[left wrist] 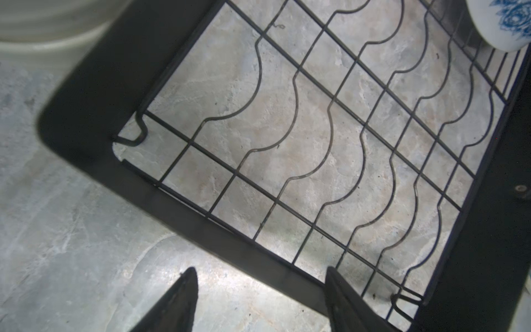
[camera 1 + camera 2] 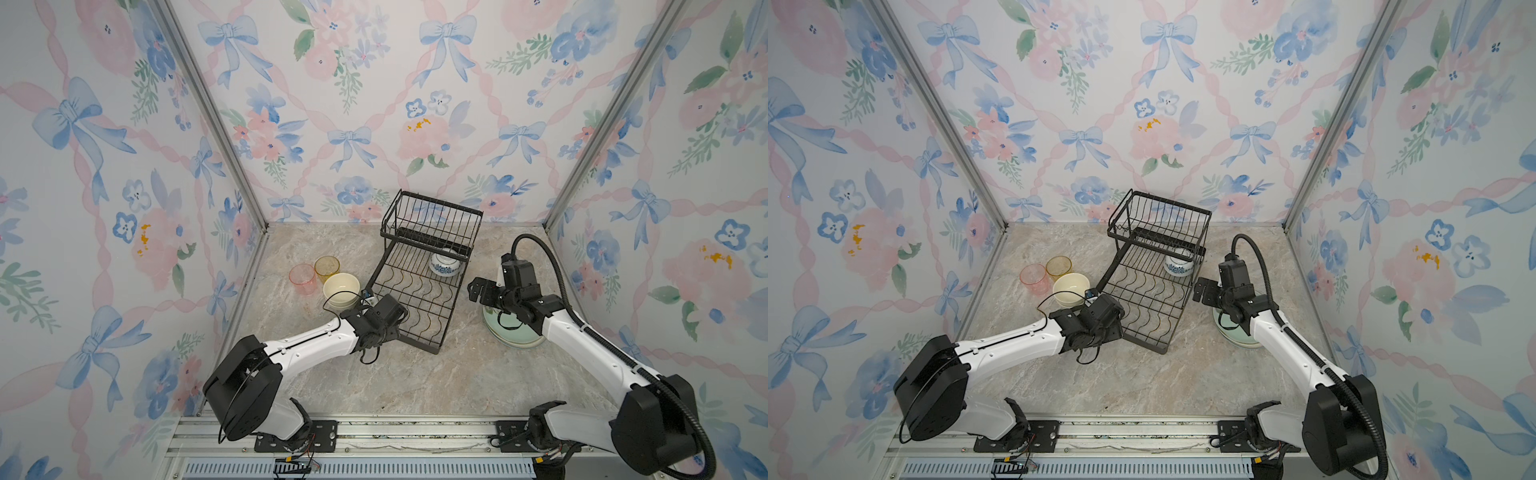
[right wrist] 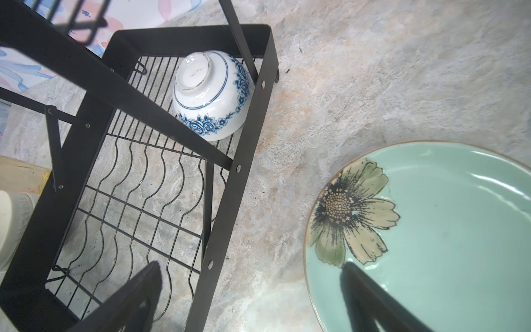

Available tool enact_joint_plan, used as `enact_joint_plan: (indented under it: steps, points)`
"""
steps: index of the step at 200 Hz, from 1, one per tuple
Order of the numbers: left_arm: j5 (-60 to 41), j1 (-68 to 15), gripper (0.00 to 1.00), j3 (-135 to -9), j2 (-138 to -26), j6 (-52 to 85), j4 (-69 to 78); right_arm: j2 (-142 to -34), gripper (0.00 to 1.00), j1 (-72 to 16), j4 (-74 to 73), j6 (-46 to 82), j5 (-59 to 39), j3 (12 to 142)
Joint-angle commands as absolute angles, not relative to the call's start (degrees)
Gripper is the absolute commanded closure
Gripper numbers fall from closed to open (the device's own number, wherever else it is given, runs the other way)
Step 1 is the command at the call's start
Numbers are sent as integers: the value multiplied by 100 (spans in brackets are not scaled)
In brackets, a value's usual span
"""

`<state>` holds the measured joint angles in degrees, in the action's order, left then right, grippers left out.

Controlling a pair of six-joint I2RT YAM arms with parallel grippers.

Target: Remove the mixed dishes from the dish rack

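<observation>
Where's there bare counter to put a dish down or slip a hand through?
The widest bare counter lies between the near end of the rack and the front rail. A smaller patch sits behind the cups, by the back wall. Crowded: cups and bowl left of the rack, plates right of it.

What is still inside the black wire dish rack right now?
Only a blue-and-white patterned bowl, upside down in the far corner of the rack's lower tray, beneath the raised basket tier. The basket looks empty, the curved dividers bare. Anything under the bowl is covered.
</observation>
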<state>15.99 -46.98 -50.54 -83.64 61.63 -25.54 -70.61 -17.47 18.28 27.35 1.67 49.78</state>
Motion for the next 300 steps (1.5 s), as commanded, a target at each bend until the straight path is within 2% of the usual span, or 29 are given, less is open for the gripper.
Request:
enact_joint_plan:
  steps: [1,24,75,92,119,130,155,300]
  points:
    - [1856,-4650,41,-5285,-8534,6198,-2681,-6759,2,-1750,2204,2563,337,4951]
    - [1829,-4598,48,-5317,-8793,6143,-2680,-6481,3,-1624,2391,2525,348,4905]
    - [1898,-4558,69,-5388,-9164,6037,-2666,-5852,3,-1301,2691,2438,322,4774]
    - [1916,-4514,72,-5354,-9240,5971,-2669,-5746,3,-1228,2807,2417,293,4777]
    - [1897,-4348,82,-5168,-9241,5818,-2666,-5604,3,-1132,2940,2334,239,4781]
    - [1894,-4238,90,-5088,-9196,5722,-2666,-5560,3,-1101,2988,2297,237,4794]
    - [1912,-4021,100,-4968,-9036,5483,-2663,-5488,3,-989,3042,2242,211,4794]
    - [1965,-3806,100,-4476,-8722,4339,-2675,-6096,3,-452,2755,2127,-229,4956]
